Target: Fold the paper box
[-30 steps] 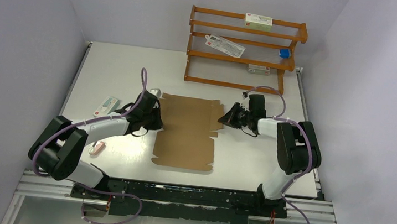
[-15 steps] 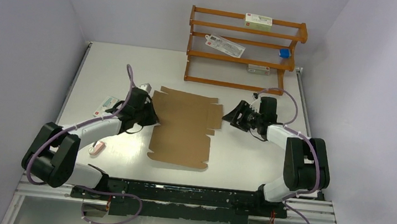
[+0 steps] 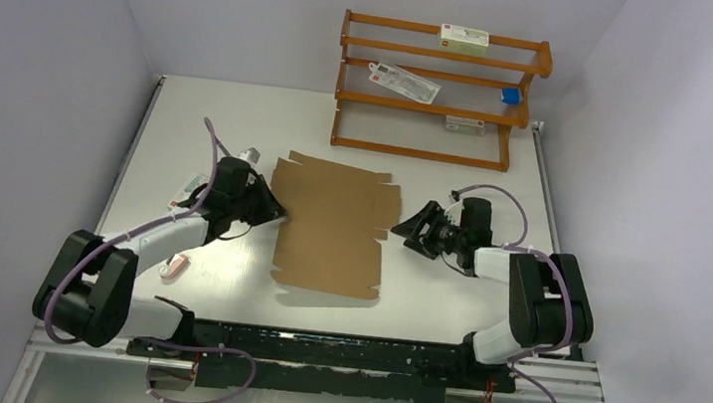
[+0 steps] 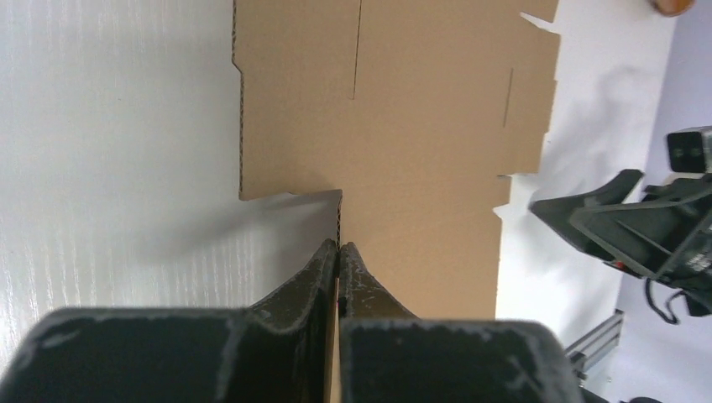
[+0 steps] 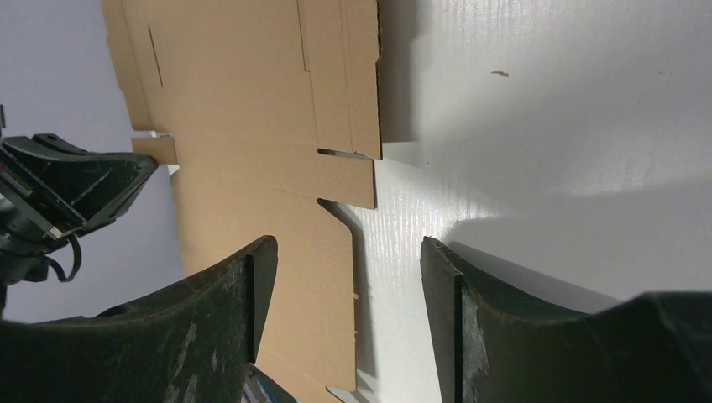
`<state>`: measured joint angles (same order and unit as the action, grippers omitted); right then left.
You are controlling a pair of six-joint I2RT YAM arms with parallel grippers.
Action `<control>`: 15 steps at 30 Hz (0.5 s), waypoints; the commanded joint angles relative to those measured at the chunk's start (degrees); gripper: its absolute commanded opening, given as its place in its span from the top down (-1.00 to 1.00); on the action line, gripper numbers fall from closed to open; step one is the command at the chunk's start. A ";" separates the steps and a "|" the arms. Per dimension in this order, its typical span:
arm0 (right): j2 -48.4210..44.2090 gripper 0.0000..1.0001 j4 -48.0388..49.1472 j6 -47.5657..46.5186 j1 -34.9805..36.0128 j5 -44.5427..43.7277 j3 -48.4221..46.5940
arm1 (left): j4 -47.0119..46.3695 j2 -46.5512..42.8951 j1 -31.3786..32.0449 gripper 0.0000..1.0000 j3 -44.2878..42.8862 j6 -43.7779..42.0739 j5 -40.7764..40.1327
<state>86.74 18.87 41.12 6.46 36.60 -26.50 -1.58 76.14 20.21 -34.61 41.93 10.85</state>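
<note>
The paper box (image 3: 330, 224) is a flat brown die-cut cardboard sheet in the middle of the table, its near edge slightly raised over a shadow. My left gripper (image 3: 276, 211) is shut on the sheet's left edge; in the left wrist view its jaws (image 4: 339, 246) pinch the thin cardboard (image 4: 420, 126) edge-on. My right gripper (image 3: 402, 228) stands open just off the sheet's right edge. In the right wrist view its gripper (image 5: 348, 252) has bare table between the fingers and the cardboard (image 5: 243, 109) beside the left finger.
An orange wooden rack (image 3: 434, 90) with small white cartons and a blue item stands at the back. A small white carton (image 3: 192, 189) and a tiny pink item (image 3: 176, 265) lie on either side of the left arm. The table's right edge (image 3: 555, 222) runs past the right arm.
My right gripper let go of the sheet's right edge, opened and drew back a little. The left gripper lifted the sheet a little, skewing it slightly.
</note>
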 commanded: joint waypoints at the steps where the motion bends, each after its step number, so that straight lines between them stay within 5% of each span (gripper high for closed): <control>1: 1.19 -0.34 7.23 5.43 0.89 -1.16 1.42 | -4.84 -3.04 -2.04 0.90 2.57 4.56 4.56; 15: 6.17 -0.35 15.18 9.73 5.20 -4.04 2.96 | -4.31 -3.98 -4.30 0.71 4.33 4.08 6.30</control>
<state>91.55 32.97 50.72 10.66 34.94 -23.33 -5.76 72.86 16.43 -30.35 47.81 16.58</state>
